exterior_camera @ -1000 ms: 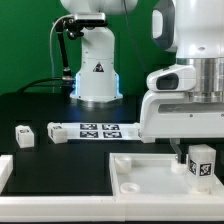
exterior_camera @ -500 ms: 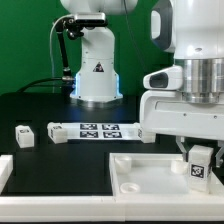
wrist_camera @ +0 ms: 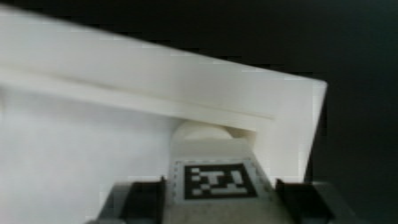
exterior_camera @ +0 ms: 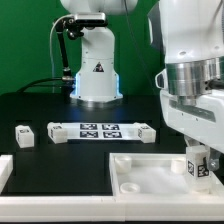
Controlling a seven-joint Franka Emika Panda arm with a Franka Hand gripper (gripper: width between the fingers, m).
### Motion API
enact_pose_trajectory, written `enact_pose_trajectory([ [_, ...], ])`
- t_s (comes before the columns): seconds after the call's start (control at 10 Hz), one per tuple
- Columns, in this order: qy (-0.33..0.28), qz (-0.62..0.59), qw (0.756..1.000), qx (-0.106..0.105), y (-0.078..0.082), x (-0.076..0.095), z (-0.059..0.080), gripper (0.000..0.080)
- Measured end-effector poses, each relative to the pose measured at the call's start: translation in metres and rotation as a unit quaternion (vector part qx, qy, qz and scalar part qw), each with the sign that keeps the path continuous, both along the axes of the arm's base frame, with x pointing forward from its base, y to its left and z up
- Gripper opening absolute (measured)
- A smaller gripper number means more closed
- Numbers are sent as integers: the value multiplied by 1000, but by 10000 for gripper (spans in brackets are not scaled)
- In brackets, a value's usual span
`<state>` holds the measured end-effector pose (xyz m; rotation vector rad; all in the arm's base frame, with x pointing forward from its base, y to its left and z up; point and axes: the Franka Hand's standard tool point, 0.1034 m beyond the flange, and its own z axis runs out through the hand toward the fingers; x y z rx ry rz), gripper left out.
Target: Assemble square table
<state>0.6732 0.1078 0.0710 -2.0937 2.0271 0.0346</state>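
In the exterior view the gripper [exterior_camera: 197, 156] hangs at 4 o'clock. Its jaws are narrowed onto the held leg block [exterior_camera: 199, 168], which stands upright over the square table slab [exterior_camera: 140, 172] lying at 5 o'clock. I cannot tell whether block and slab touch. The wrist view shows 2 fingers [wrist_camera: 135, 196] pressing the block's sides, with a corner recess [wrist_camera: 214, 128] just beyond it. At 9 o'clock a second leg block [exterior_camera: 56, 132] touches the marker board [exterior_camera: 103, 130], with a third leg block [exterior_camera: 24, 136] near it.
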Motion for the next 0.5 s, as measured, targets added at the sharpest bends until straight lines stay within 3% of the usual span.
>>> enact_pose_trajectory([
  [0.2,-3,27,1000,-4,0,-1,-1,291],
  [0.3,-3,28,1000,-4,0,-1,-1,482],
  [0.4,-21,135,990,-22,1,-1,-3,482],
  [0.5,-36,234,971,-33,2,-3,-6,611],
])
